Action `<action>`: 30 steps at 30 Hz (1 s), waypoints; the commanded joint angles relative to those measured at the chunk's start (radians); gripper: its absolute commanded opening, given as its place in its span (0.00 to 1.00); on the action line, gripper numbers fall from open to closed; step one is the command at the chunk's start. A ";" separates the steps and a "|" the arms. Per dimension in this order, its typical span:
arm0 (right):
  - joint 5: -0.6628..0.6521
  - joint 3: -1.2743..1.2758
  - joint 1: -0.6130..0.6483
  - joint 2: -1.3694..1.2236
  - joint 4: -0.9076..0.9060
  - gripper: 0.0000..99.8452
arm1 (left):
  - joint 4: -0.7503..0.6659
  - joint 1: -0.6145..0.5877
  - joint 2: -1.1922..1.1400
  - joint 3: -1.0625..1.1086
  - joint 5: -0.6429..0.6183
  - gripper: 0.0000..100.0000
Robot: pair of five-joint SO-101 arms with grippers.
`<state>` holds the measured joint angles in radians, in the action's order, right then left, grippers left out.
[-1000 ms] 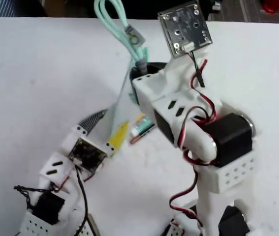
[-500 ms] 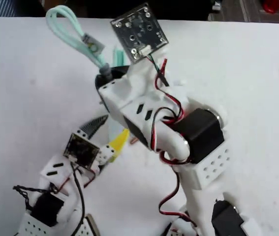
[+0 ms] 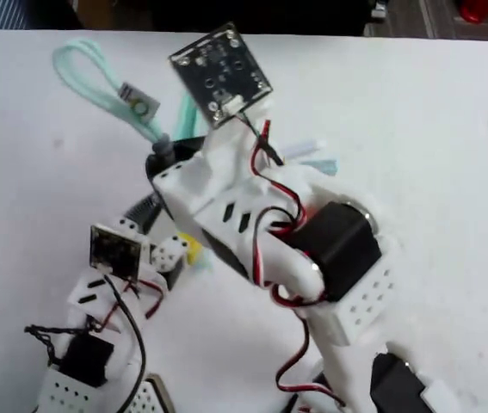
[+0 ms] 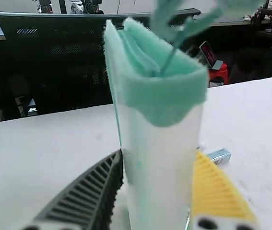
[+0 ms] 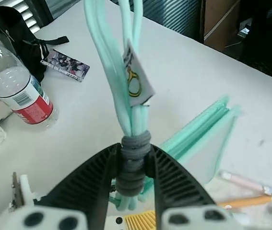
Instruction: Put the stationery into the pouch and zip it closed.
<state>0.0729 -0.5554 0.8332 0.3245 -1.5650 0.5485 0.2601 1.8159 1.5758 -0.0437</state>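
Fuzzy-rimmed translucent pouch [image 4: 159,139] pinched in left gripper [image 4: 158,160]; right gripper [image 5: 133,155] clamped on seemingly grey-wrapped cord loop [image 5: 128,115].

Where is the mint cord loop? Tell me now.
In the high view the mint cord loop stretches over the far left of the table, beyond the right gripper, which is shut on the grey knot at its base.
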 commanded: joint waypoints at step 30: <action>0.012 -0.035 -0.226 -0.226 0.265 0.02 | 0.301 0.030 0.013 -0.112 0.175 0.05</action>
<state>0.0867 -0.5554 0.6644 0.0959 -1.3533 0.8186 0.2677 1.8328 1.4607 0.1189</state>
